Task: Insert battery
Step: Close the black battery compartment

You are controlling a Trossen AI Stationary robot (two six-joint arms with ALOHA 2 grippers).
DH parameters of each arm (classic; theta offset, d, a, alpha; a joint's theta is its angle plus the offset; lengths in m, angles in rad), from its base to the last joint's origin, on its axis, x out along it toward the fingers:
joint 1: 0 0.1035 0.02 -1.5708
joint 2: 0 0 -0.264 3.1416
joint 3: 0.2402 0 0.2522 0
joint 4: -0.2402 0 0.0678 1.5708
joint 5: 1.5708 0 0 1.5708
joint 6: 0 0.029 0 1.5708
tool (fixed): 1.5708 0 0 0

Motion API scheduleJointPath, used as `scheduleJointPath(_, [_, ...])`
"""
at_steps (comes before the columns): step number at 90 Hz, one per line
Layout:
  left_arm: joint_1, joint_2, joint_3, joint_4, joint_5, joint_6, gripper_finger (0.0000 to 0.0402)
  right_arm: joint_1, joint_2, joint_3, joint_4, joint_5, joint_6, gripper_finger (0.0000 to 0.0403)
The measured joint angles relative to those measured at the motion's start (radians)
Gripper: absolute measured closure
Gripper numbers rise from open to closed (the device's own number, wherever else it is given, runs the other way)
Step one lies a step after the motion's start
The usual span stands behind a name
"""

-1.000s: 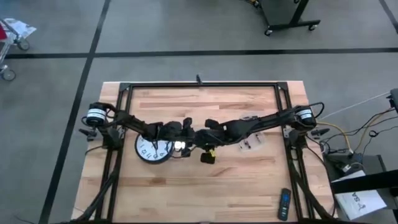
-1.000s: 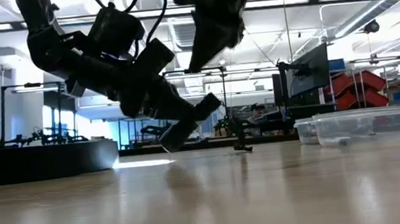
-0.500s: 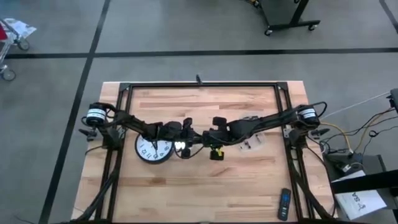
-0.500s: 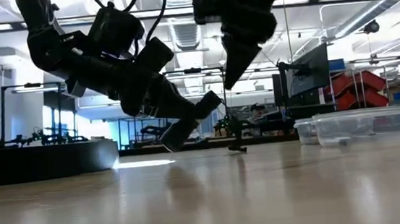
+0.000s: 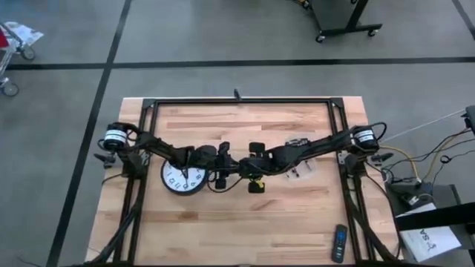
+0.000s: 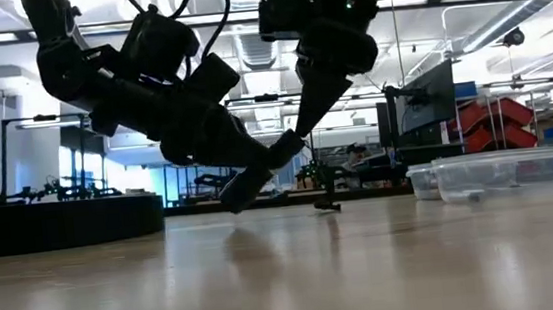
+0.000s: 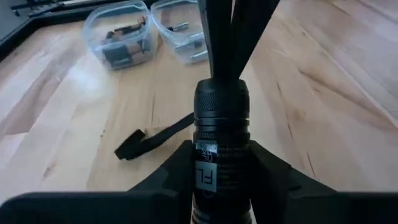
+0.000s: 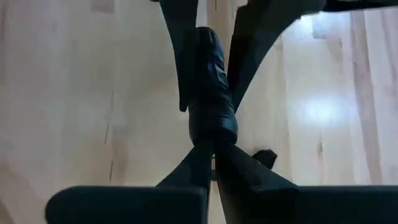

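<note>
Black flashlight body is sitting clamped in your left gripper, above mid-table.

You are holding the flashlight, its wrist strap hanging to the wooden table, firmly between closed left fingers, just beside the wall clock. Your right gripper has been swinging in over the last second, from above and behind to directly against the flashlight's tail cap. Its fingers are pressing together to a narrow tip at the tail cap; no battery is sitting between them. Judged from this alignment, you are pressing the tail switch. Clear containers are standing side by side.
</note>
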Motion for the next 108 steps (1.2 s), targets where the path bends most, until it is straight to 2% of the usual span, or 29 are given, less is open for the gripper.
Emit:
scheduleJointPath(14, [-0.001,0.001,-0.004,-0.008,0.005,0.004,0.0311,0.001,0.015,-0.002,0.066,-0.022,-0.024,0.0403])
scheduleJointPath(34, [-0.003,0.001,-0.004,-0.011,0.004,0.005,0.0311,-0.002,0.027,-0.003,0.068,-0.024,-0.044,0.0403])
scheduleJointPath(48, [-0.003,0.002,0.002,0.031,0.000,-0.001,0.0311,0.001,-0.027,0.026,0.006,-0.029,-0.061,0.0403])
scheduleJointPath(57, [-0.003,0.000,0.011,0.067,0.000,-0.001,0.0311,0.010,-0.069,0.055,0.012,-0.028,-0.135,0.0397])
scheduleJointPath(66, [-0.005,0.000,0.009,0.061,0.017,-0.003,0.0312,0.024,-0.086,0.060,-0.007,-0.028,-0.238,0.0371])
scheduleJointPath(92, [-0.010,0.001,0.007,0.057,0.054,0.010,0.0312,0.044,-0.090,0.067,-0.040,-0.021,-0.499,0.0240])
scheduleJointPath(108, [-0.014,0.001,0.006,0.063,0.064,0.015,0.0312,0.044,-0.083,0.066,-0.044,-0.025,-0.603,0.0215])
